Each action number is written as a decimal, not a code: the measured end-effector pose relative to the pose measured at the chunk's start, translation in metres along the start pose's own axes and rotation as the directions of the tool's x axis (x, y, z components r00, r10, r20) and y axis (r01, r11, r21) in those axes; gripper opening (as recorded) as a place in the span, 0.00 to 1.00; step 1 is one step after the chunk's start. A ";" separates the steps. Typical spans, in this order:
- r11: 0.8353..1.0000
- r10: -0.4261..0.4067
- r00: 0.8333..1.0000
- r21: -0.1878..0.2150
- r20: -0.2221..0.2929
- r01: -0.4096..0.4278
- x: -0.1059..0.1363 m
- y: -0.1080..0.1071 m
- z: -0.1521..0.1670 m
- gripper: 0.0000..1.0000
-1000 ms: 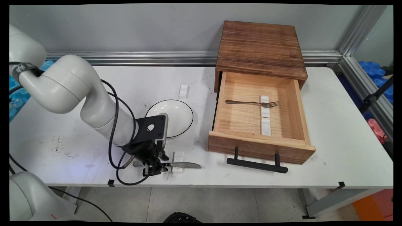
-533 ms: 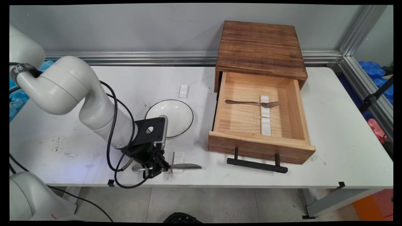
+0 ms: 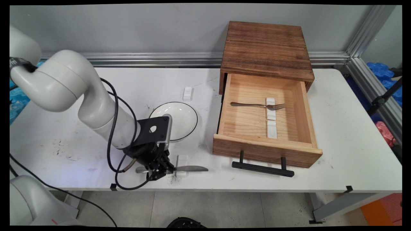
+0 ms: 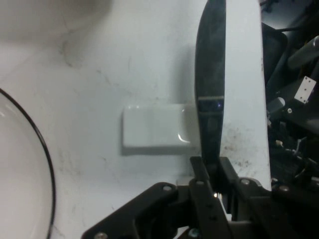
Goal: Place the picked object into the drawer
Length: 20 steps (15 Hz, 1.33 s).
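A metal table knife (image 3: pixel 190 168) lies along the table's near edge, its blade pointing right. My gripper (image 3: pixel 160 168) is shut on the knife's handle. In the hand view the knife (image 4: pixel 210 74) runs straight up from between the closed fingers (image 4: pixel 198 172) of the gripper (image 4: pixel 213 168). A small white rest block (image 4: pixel 154 132) sits just to its left. In the main view this block (image 3: pixel 181 159) lies right under the blade; whether the blade rests on it or hangs just above I cannot tell.
A white plate (image 3: pixel 189 119) with a black rim lies behind the hand. An open wooden drawer (image 3: pixel 266 150) holds a fork (image 3: pixel 253 104) on white rests. Its black handle (image 3: pixel 262 168) juts forward. Another white block (image 3: pixel 187 93) lies farther back. The table's edge (image 4: pixel 263 99) is beside the knife.
The fingers have shut on the knife's handle. The knife has since shifted slightly to the right with the hand, and the arm's elbow has risen a little.
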 end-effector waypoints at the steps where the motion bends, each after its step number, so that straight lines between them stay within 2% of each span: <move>1: 1.000 0.003 1.000 -0.001 -0.004 -0.003 0.002 0.000 -0.003 0.00; 12: 0.999 0.050 0.998 -0.017 -0.043 -0.051 0.020 -0.013 -0.051 0.00; 20: 0.996 0.087 0.992 -0.024 -0.096 -0.090 0.044 -0.031 -0.095 0.00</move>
